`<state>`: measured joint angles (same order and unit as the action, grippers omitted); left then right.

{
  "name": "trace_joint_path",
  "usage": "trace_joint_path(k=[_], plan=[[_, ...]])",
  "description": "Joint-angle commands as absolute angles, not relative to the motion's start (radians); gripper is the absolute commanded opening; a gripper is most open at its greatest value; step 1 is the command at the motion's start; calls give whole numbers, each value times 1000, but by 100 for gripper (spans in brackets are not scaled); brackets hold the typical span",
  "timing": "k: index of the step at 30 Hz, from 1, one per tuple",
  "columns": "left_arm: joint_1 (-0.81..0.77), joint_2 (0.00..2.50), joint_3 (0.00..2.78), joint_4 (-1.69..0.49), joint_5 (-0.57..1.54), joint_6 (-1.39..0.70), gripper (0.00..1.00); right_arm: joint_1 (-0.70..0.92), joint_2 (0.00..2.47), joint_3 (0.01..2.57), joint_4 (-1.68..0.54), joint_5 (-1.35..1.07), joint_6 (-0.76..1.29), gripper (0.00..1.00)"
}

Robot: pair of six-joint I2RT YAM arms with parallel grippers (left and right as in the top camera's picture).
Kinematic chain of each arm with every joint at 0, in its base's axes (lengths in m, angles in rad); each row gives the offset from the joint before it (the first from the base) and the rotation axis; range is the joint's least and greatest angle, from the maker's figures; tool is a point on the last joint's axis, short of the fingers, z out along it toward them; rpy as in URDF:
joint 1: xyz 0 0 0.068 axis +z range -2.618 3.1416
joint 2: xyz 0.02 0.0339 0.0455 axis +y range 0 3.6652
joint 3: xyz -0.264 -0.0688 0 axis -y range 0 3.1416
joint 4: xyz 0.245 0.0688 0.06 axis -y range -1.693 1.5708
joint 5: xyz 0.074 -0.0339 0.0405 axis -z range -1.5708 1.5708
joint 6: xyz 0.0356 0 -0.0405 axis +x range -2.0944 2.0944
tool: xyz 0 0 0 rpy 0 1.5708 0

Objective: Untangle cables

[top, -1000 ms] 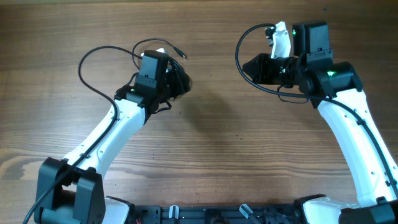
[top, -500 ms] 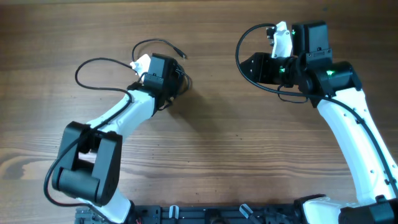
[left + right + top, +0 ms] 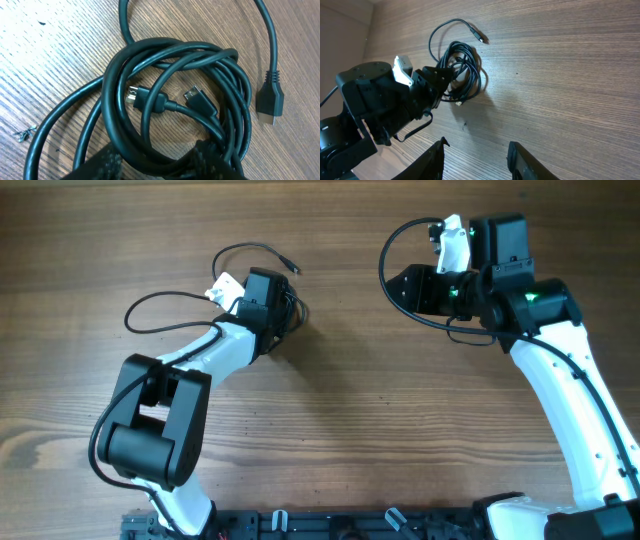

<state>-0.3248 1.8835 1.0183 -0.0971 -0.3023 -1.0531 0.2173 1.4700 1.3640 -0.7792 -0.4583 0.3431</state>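
Noted cables (image 3: 175, 49) coiled flat on counter (image 3: 55, 50), two plugs trapped inside the loops. Found left claw (image 3: 155, 150) low over coil, part open, straddling strands without pinching any; probably lining up a loop. Found right claw (image 3: 476, 145) part open, empty, well apart, presumably leaving room.

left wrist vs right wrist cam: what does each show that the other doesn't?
Left wrist only: two small plug ends lying inside the coiled cables, seen close up, and debris specks on the wood. Right wrist only: the left arm reaching to the coil, and the right pincer, open with nothing between its fingers. Both: the coiled cables on the wooden table.
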Motion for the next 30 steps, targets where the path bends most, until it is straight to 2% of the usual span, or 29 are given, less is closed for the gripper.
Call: trace_joint_path(k=[1, 5, 6, 8, 14, 20, 26, 30], plan=[[-320, 1895, 1019, -98, -327, -1063, 38, 219, 1483, 1366, -780, -441, 339, 43], [-321, 1895, 1019, -101, -326, -1055, 20, 219, 1483, 1366, -780, -441, 339, 42], [-321, 1895, 1019, -100, -326, -1054, 11, 219, 1483, 1366, -780, -441, 339, 42], [-321, 1892, 1019, -100, -326, -1044, 4, 219, 1483, 1366, -781, -441, 339, 42], [-321, 1819, 1019, -101, -160, -784, 4, 219, 1482, 1366, -784, -441, 336, 42], [-321, 1708, 1019, -177, 170, -578, 4, 219, 1483, 1366, -784, -441, 336, 43], [-320, 1657, 1019, -223, 472, -414, 4, 219, 1483, 1366, -788, -441, 317, 43], [-320, 1648, 1019, -222, 589, -368, 4, 219, 1483, 1366, -788, -441, 316, 43]])
